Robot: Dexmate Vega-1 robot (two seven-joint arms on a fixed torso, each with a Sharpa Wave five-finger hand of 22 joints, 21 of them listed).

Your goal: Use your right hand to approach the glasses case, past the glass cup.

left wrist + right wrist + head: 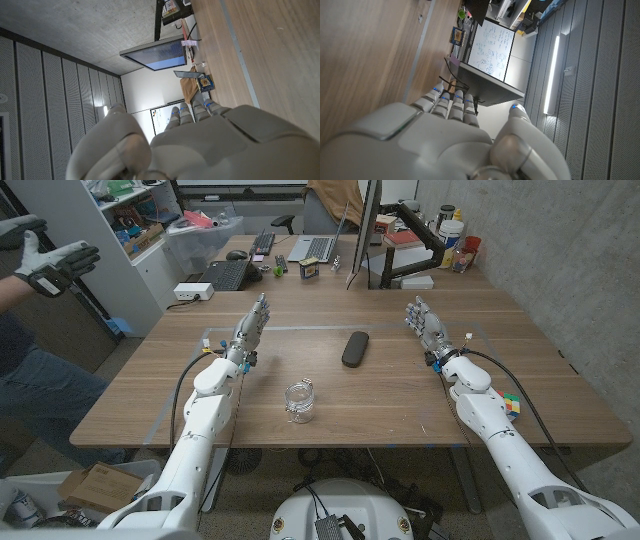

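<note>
Approach not begun: right robot hand (426, 325) stands released, well apart from the glasses case (354, 348); glass cup (299, 401) lies beyond.

Glasses case (354, 348) is plain black, glass cup (299, 402) is clear, table (330, 395) is brown woodgrain. Both hands are white-grey (left hand (251, 331), right hand (428, 327)), blue dots on the fingertips (436, 90).
</note>
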